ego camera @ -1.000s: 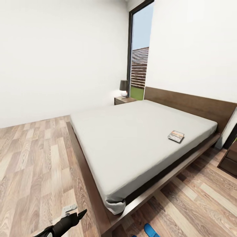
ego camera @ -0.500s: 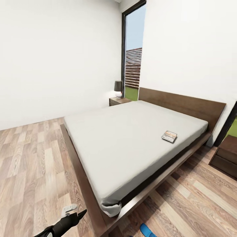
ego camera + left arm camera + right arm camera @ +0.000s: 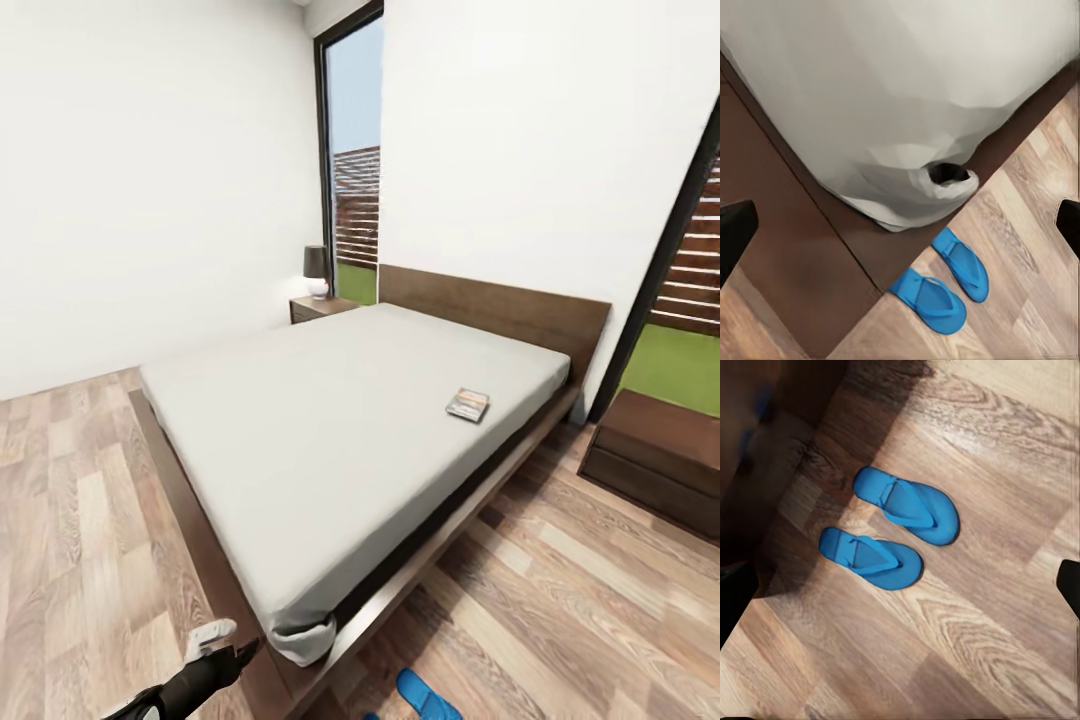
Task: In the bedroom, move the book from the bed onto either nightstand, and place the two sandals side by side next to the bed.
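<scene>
Near the bed's (image 3: 330, 440) near corner, both sandals (image 3: 889, 529) lie side by side. The left claw (image 3: 900, 225) and right claw (image 3: 907, 577) hang spread wide, empty. The book (image 3: 467, 404) lies on the mattress's right side.

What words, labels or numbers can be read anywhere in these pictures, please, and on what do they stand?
Book on the bed: the cover shows a pale area and an orange band, but any lettering is too small and blurred to read.
Sandals, nightstand, lamp: no text visible.
No legible text in any picture.

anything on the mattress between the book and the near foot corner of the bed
No. In the head view, bare mattress stretches from the book to the bed's rumpled near corner.
</scene>
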### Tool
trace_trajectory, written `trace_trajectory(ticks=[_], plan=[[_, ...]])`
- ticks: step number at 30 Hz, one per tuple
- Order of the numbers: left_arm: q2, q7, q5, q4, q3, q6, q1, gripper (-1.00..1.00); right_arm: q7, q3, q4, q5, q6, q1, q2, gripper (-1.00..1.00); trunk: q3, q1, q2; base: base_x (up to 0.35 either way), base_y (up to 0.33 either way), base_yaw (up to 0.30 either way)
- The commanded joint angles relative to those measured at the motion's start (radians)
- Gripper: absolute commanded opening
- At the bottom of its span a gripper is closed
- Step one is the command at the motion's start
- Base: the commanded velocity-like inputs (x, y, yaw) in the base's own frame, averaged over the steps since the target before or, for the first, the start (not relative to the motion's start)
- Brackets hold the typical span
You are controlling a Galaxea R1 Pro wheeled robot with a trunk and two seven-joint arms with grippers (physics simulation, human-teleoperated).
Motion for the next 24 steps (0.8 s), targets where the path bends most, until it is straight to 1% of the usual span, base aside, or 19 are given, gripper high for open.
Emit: trace_trajectory(ticks=[1,9,24], plan=[[0.0,-0.005,0.006,0.0,0.002,0.004,0.0,1.0,0.005,-0.008,0.001,0.003,0.003,-0.001,0.0,1.0,-0.001,0.0,0.0,0.0,-0.018,-0.283],[0.001,-0.005,0.006,0.0,0.001,0.004,0.0,1.0,0.005,-0.008,0.001,0.003,0.003,-0.001,0.0,1.0,-0.001,0.0,0.0,0.0,-0.126,-0.283],[0.0,-0.003,0.006,0.0,0.001,0.004,0.0,1.0,0.005,-0.008,0.001,0.003,0.003,-0.001,0.0,1.0,-0.001,0.0,0.0,0.0,-0.027,-0.283]])
